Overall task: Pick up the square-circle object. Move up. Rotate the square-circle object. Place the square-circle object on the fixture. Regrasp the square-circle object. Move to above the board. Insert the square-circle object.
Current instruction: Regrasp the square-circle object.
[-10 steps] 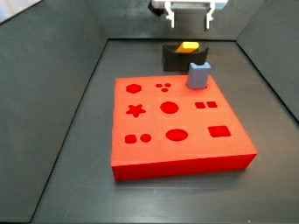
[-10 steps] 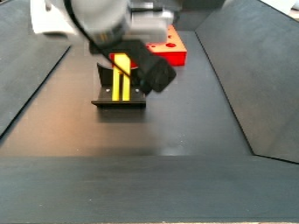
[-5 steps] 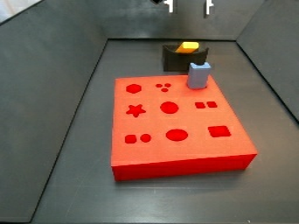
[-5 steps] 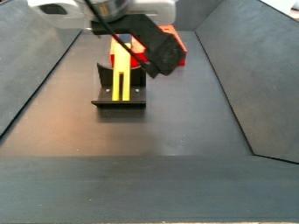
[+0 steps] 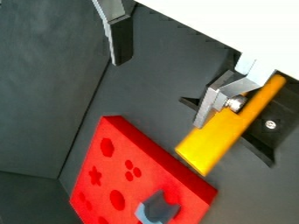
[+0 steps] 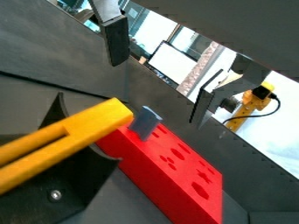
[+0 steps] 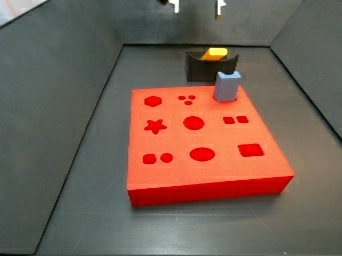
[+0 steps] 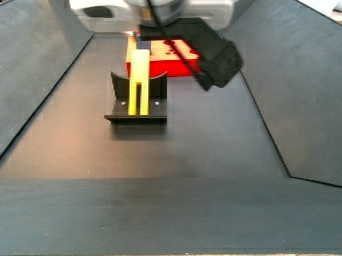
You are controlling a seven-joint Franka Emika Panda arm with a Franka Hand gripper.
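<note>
Pincer (image 7: 197, 7) — risen to the frame's top edge, fingers wide, empty; your square-circle object (image 8: 138, 80) stands on the fixture (image 8: 138, 110) — regrasp next.

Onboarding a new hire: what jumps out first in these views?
The big red board mid-floor, cutouts on top and a blue-grey block at its far edge. Then the yellow bar standing on the black fixture, with the gripper open, high above it.
</note>
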